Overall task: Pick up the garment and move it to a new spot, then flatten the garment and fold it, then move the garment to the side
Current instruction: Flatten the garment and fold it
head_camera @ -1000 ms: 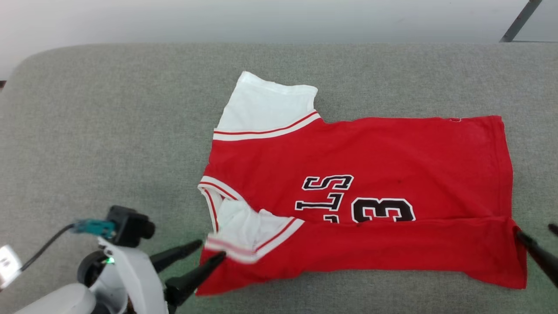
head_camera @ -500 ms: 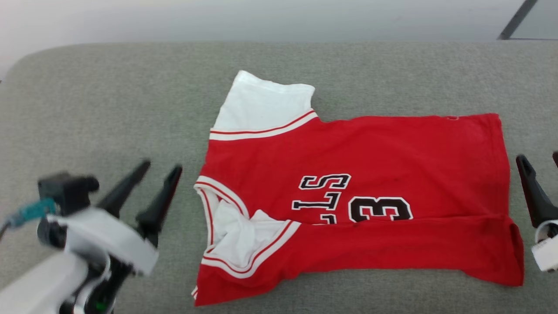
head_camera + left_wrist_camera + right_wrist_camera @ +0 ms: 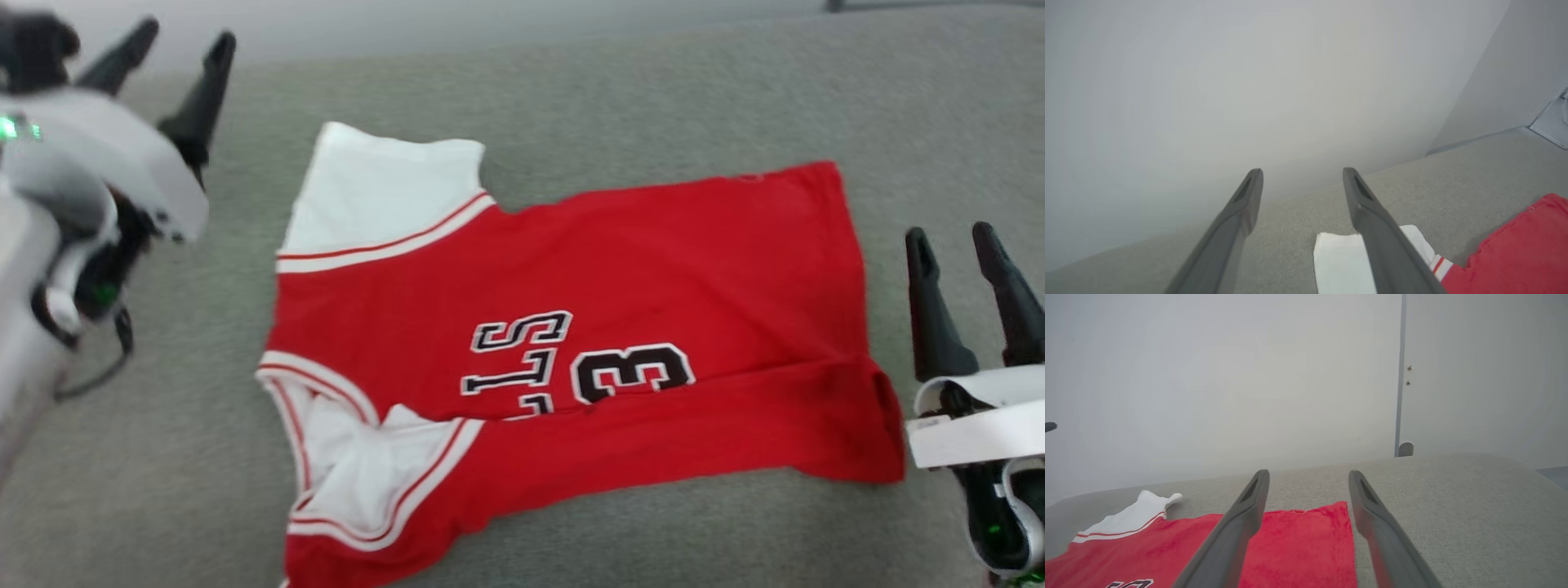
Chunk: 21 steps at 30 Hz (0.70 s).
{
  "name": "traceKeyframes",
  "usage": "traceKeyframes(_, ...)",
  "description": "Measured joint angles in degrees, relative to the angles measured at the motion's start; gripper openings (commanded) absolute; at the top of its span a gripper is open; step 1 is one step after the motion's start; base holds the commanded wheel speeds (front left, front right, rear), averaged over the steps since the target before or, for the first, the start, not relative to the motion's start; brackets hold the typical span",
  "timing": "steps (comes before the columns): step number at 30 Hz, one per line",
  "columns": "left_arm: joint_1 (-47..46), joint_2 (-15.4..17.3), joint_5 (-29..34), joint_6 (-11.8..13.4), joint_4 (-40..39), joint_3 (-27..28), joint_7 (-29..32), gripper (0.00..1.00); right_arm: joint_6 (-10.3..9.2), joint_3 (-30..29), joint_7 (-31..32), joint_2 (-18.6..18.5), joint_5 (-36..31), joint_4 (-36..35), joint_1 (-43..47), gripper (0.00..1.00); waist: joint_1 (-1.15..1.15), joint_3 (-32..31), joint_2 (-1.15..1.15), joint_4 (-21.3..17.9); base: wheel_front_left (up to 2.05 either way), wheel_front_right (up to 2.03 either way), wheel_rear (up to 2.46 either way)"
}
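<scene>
the garment [image 3: 571,327], a red jersey with white short sleeves, lies spread on the grey fabric-covered surface [image 3: 653,90], with its collar end toward the robot's left and its hem toward the right. its near long edge is folded up over the body, hiding the lower part of the black, white-edged lettering. the near sleeve [image 3: 359,465] lies bunched in this fold beside the striped collar trim. the far sleeve [image 3: 384,192] lies flat and uncovered.

left pincer [image 3: 186,33]: at the upper left of the head view, beyond the collar end, fingers apart, holding nothing and clear of the cloth. in the left wrist view the same pincer [image 3: 1302,171] points toward a pale wall [image 3: 1249,81], with the far sleeve partly behind one finger.

right pincer [image 3: 949,233]: just beside the hem, fingers apart, empty and not touching the fabric. in the right wrist view this pincer [image 3: 1309,473] frames the far hem corner.
</scene>
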Motion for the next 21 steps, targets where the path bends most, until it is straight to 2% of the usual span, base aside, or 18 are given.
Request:
traceKeyframes(6,-9.2,-2.8,1.7,-6.3,14.1,-3.5,9.1,1.00,0.00,2.3,-1.7,1.1,0.3,-0.1,-0.7,1.00,0.00,2.3,0.00,-4.7,0.00,0.00,0.00)
traceKeyframes(11,-13.0,-4.9,0.3,-10.0,23.7,-7.4,22.5,1.00,0.00,3.4,-2.0,1.2,0.7,-0.1,-0.6,1.00,0.00,4.1,0.00,-8.1,0.00,0.00,0.00)
traceKeyframes(16,-15.5,-6.1,-2.7,-11.3,28.7,-9.4,34.3,1.00,0.00,3.6,-2.0,1.2,0.7,-0.5,-0.6,1.00,0.00,5.8,0.00,-10.0,0.00,0.00,0.00)
traceKeyframes(21,-16.7,-6.8,-6.5,-11.5,30.4,-9.7,41.9,1.00,0.00,3.7,-1.7,1.1,0.8,-1.0,-0.6,1.00,0.00,7.2,0.00,-10.7,0.00,0.00,0.00)
